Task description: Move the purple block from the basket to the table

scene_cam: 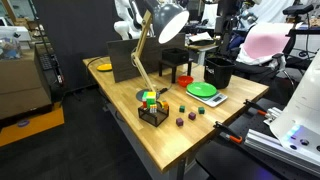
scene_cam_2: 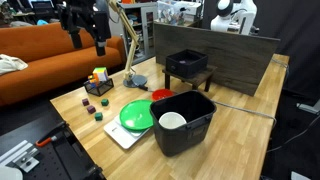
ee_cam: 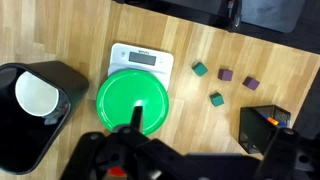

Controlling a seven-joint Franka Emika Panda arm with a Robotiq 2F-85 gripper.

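Note:
The small black basket (scene_cam: 152,113) stands on the wood table (scene_cam: 120,100) by the lamp base, with yellow and green blocks showing in it. It also shows in an exterior view (scene_cam_2: 98,87) and at the right edge of the wrist view (ee_cam: 265,130). I cannot make out a purple block inside it. Two purple blocks (ee_cam: 227,74) (ee_cam: 251,84) and two teal blocks (ee_cam: 200,69) lie loose on the table beside it. My gripper (ee_cam: 203,137) is open and empty, high above the table (scene_cam_2: 87,40), between the green plate and the basket.
A green plate (ee_cam: 135,100) sits on a white scale (ee_cam: 143,57). A tall black bin (ee_cam: 40,110) holding a white cup stands beside it. A desk lamp (scene_cam: 165,22), a black stand (scene_cam_2: 187,65) and a dark board (scene_cam_2: 230,55) are on the table.

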